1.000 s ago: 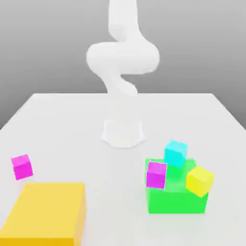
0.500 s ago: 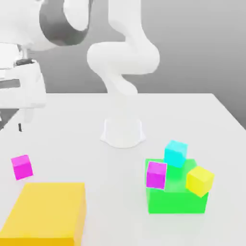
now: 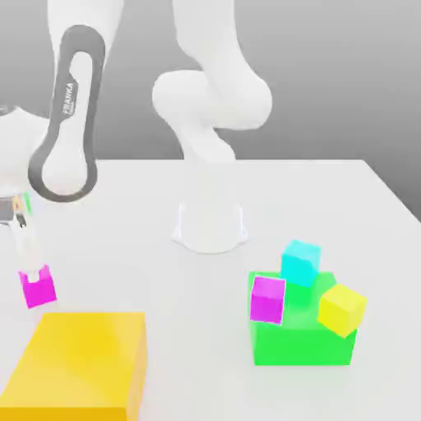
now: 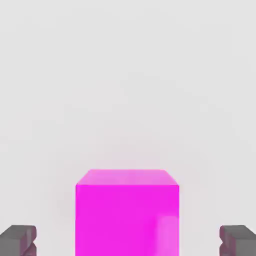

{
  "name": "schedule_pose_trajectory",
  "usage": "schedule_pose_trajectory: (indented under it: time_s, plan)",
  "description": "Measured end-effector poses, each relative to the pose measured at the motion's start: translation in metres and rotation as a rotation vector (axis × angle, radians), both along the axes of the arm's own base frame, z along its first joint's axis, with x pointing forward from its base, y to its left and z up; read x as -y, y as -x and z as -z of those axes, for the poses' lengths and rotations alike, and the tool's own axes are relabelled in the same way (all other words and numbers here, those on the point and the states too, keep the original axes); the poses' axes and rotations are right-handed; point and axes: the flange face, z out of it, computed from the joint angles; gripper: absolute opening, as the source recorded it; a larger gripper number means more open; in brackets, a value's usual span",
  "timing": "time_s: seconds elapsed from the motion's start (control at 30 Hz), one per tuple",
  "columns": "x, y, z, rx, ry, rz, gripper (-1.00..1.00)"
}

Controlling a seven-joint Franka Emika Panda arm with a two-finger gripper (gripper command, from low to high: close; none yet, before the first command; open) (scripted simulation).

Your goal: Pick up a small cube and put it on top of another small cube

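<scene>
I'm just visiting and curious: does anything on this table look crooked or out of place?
Yes. At the exterior view's right, the purple-magenta cube, cyan cube and small yellow cube sit tilted and jumbled on the green block, not neatly stacked. The bright pink cube sits apart, beside the large yellow block.

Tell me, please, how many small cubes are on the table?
4: a pink cube beside the yellow block; a purple cube, cyan cube and yellow cube clustered at the green block. Others may be hidden.
</scene>
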Motion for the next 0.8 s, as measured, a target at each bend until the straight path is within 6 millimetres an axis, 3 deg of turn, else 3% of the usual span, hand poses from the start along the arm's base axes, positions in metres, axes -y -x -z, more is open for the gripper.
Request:
schedule_pose_trajectory:
  time_s: [0.1,0.13,0.37,0.73,0.8]
  plan:
    - [-0.002,0.001,0.021,-0.001,-0.006,0.002,0.0]
    - [-0.003,0.002,0.028,-0.001,-0.009,0.003,-1.0]
    - [-0.004,0.002,0.029,-0.001,-0.011,0.004,-1.0]
    - [-0.004,0.002,-0.032,-0.001,-0.01,0.007,-1.0]
    - [-0.013,-0.023,-0.038,0.001,-0.011,-0.057,-1.0]
